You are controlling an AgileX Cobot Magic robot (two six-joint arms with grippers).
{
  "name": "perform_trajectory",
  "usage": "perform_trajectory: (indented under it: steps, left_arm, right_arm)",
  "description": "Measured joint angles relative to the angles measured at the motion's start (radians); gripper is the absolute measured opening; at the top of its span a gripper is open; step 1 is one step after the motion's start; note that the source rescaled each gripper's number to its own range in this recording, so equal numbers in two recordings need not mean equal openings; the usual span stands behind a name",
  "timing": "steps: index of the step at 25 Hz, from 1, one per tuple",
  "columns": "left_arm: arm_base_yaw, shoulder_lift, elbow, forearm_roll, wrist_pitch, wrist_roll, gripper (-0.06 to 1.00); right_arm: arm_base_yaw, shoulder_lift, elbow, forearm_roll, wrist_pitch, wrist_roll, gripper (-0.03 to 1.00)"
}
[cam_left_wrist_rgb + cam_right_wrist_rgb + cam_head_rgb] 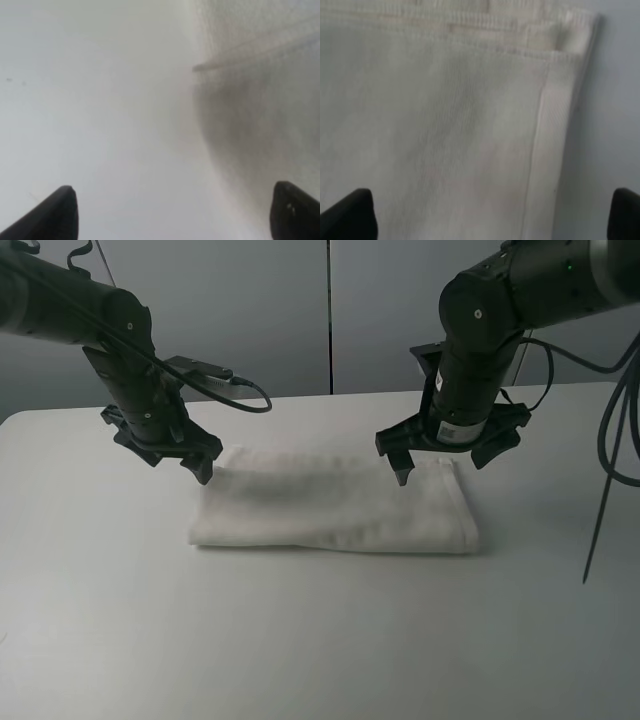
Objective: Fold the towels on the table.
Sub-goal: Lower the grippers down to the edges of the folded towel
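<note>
Hovering above the two ends of the towel [335,510], we carry both grippers spread wide with nothing between the jaws. The towel lies near the middle of the table [300,640] as a long flat rectangle, already doubled over, with its layered edges stacked along the far side and its rounded fold toward the camera.

We judge the spacing deliberate. The left gripper [180,460] hangs over the towel's far left corner and the right gripper [440,465] over its far right end, so each is placed to take one short end for the next fold.

From the left wrist, the left gripper [175,220] straddles the towel's edge: one finger over bare table [75,100], the other over cloth [260,110]. That view is soft, so it is probably clear of the cloth, though we cannot be sure of it.

From the right wrist, the right gripper [487,220] looks down on the towel [445,125], where a stitched hem [540,140] runs beside the side edge and a woven band [470,22] crosses the corner. A strip of table [620,75] shows past it.

Little stands in the way. The tabletop around the towel is bare. A cable [240,390] loops off the left arm well above the cloth, and another cable [600,490] hangs at the right, well apart from the towel. The stacked layers are the one catch, since a pinch could take only the top ply.
</note>
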Motion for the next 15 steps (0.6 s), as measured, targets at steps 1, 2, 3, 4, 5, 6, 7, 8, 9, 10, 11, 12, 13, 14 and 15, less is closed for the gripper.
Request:
perform_trajectory:
  steps: [1,2,3,4,5,6,7,8,9,10,11,12,13,14,15]
  left_arm:
    - [0.0,0.014,-0.007,0.004,0.002,0.0,0.98]
    - [0.0,0.023,-0.009,0.008,0.002,0.0,0.98]
    - [0.0,0.032,-0.011,0.013,-0.001,0.0,0.98]
    - [0.0,0.043,-0.011,0.018,-0.001,0.0,0.98]
    - [0.0,0.051,-0.011,0.024,-0.003,0.0,0.98]
    - [0.0,0.061,-0.011,0.032,-0.004,0.0,0.98]
    - [0.0,0.071,-0.012,0.039,-0.007,0.0,0.98]
    - [0.0,0.084,-0.013,0.044,-0.007,0.0,0.98]
    - [0.0,0.095,-0.013,0.049,-0.009,0.0,0.98]
    - [0.0,0.107,-0.013,0.051,-0.014,0.0,0.98]
    - [0.0,0.116,-0.013,0.051,-0.022,-0.002,0.98]
    - [0.0,0.121,-0.015,0.051,-0.026,-0.002,0.98]
    - [0.0,0.124,-0.018,0.051,-0.031,-0.002,0.98]
    - [0.0,0.127,-0.018,0.051,-0.033,-0.002,0.98]
    - [0.0,0.129,-0.018,0.051,-0.034,-0.002,0.98]
  right_arm:
    - [-0.009,0.016,-0.008,0.013,0.002,-0.007,1.0]
    - [-0.015,0.028,-0.012,0.026,0.004,-0.013,1.0]
    - [-0.026,0.04,-0.016,0.043,0.004,-0.023,1.0]
    - [-0.035,0.052,-0.02,0.055,0.004,-0.033,1.0]
    - [-0.042,0.06,-0.02,0.068,0.004,-0.037,1.0]
    - [-0.053,0.065,-0.02,0.082,0.004,-0.042,1.0]
    - [-0.063,0.071,-0.021,0.1,0.004,-0.054,1.0]
    - [-0.072,0.077,-0.021,0.11,0.004,-0.062,1.0]
    - [-0.075,0.079,-0.021,0.121,0.004,-0.069,1.0]
    - [-0.078,0.084,-0.021,0.126,0.004,-0.074,1.0]
    - [-0.081,0.086,-0.021,0.127,0.004,-0.077,1.0]
    - [-0.082,0.086,-0.021,0.127,0.004,-0.079,1.0]
    - [-0.082,0.086,-0.021,0.127,0.004,-0.081,1.0]
    - [-0.082,0.086,-0.021,0.127,0.002,-0.081,1.0]
    - [-0.082,0.086,-0.021,0.127,-0.002,-0.081,1.0]
